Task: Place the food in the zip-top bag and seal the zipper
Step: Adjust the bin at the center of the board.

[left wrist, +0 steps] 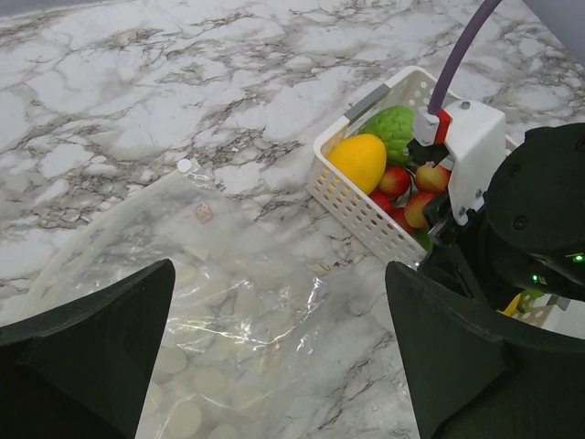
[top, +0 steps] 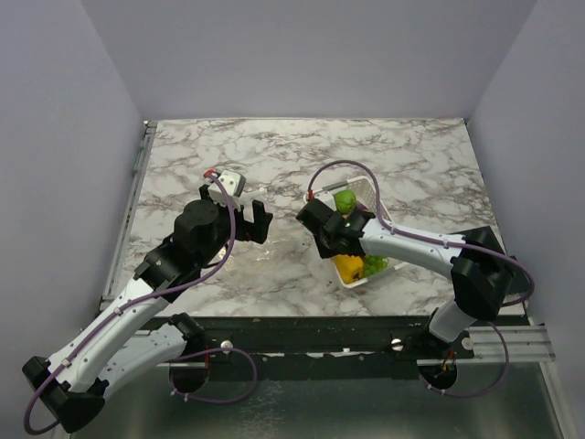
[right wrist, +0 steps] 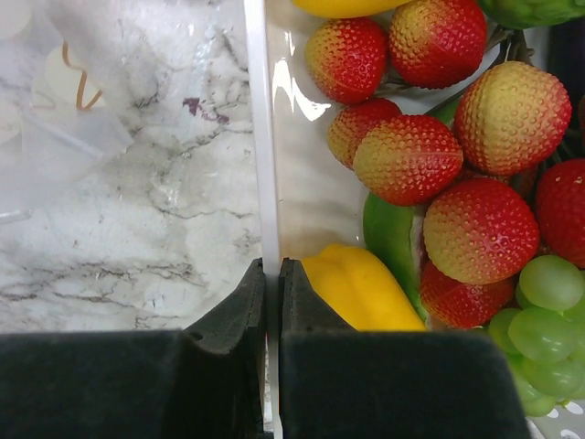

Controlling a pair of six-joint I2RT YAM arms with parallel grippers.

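Observation:
The clear zip-top bag (left wrist: 210, 283) with white dots lies flat on the marble, a small white tab (left wrist: 186, 166) at its far corner. My left gripper (left wrist: 279, 274) hovers over it, open and empty; it also shows in the top view (top: 253, 220). The food sits in a white slotted basket (left wrist: 356, 210): red lychees (right wrist: 407, 160), a yellow pepper (right wrist: 361, 288), green grapes (right wrist: 539, 320) and a green piece (right wrist: 388, 233). My right gripper (right wrist: 272, 274) is shut on the basket's left wall (right wrist: 256, 137), one finger inside, one outside. I cannot make out the zipper strip.
The basket (top: 377, 208) stands right of centre on the marble table, the right arm (top: 411, 242) reaching over it. A raised metal rail (top: 137, 174) runs along the table's left edge. Grey walls close off the back and sides.

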